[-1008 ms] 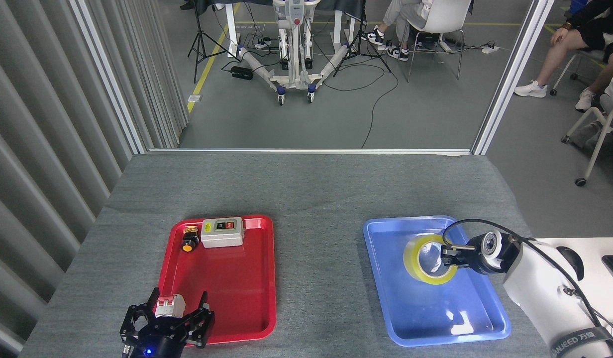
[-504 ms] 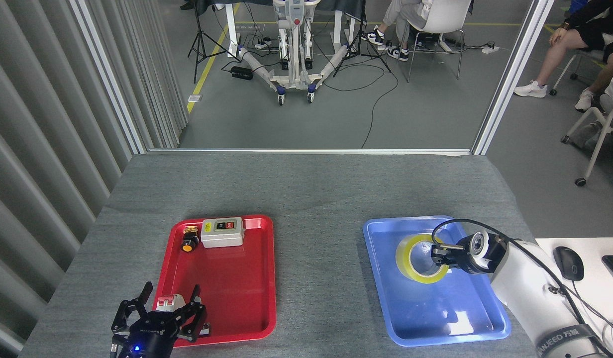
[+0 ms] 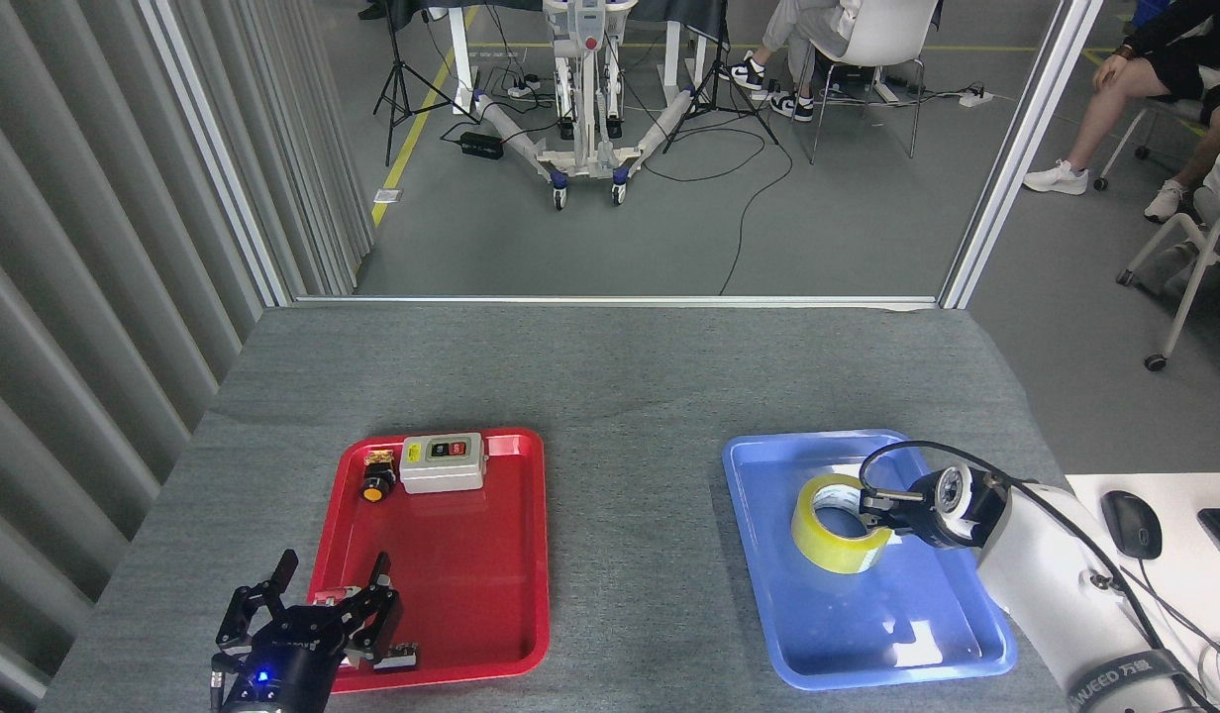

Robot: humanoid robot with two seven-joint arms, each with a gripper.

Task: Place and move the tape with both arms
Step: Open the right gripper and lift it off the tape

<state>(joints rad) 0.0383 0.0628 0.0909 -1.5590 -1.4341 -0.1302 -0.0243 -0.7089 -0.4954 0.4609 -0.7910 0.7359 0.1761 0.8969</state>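
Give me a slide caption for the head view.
Right hand has let go of a translucent yellow packing tape roll in the blue plastic tray; left hand hovers open at the red plastic tray.

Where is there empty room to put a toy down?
Bare gray table lies between the red tray and blue tray, and beyond both. The red tray's middle is free. It's crowded by the tape and right gripper.

My right gripper [image 3: 875,512] has let go of the rim of the tape [image 3: 836,522], which sits in the blue tray [image 3: 759,555]. My left gripper [image 3: 325,604], fingers spread, hovers at the red tray [image 3: 481,584]'s near corner; a small white-and-red part [image 3: 325,600] lies between them.
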